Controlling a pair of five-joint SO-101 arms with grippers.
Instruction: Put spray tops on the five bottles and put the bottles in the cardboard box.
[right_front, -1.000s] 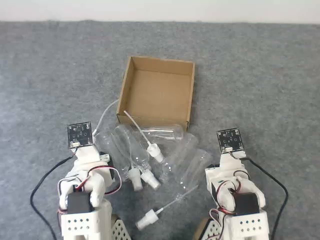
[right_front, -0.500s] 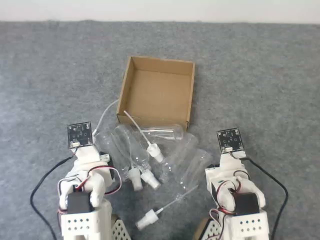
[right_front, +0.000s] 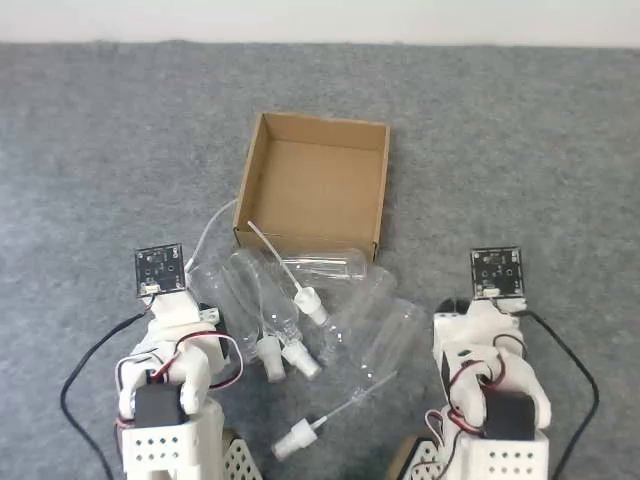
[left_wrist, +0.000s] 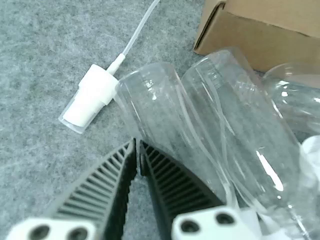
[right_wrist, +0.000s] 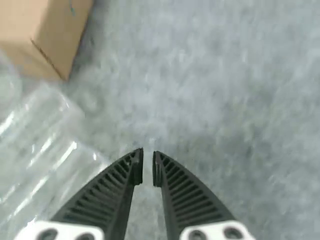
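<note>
Both arms are sitting at the near edge of the grey carpet (right_front: 520, 150), and nothing is in hand. The left gripper (left_wrist: 137, 146) is hanging low with its jaws pressed together and empty, its tips just beside the nearest clear bottle (left_wrist: 165, 115) and near a loose spray top (left_wrist: 89, 101) lying on the carpet to the left of the pile. The right gripper (right_wrist: 147, 159) is pointing at bare carpet just right of the bottles (right_wrist: 35, 135), its jaws drawn almost together on nothing. The bottles (right_front: 385, 335) are lying on their sides in a touching heap just in front of the near wall of the cardboard box (right_front: 315, 190), which has nothing in it. Another spray top (right_front: 311, 304) is resting across the heap with its thin tube reaching towards the box, and one more (right_front: 297, 437) is lying apart on the near side. Two white tops look to be at the near ends of two bottles, though I cannot tell whether they are seated. The trouble ahead, I reckon: these bottles are round, slick and leaning on each other, so pinching one is likely to send its neighbours rolling. The tubes look thin and springy, so one may bend or miss the neck. And a jaw closing off-centre could squirt a bottle sideways out of reach.
</note>
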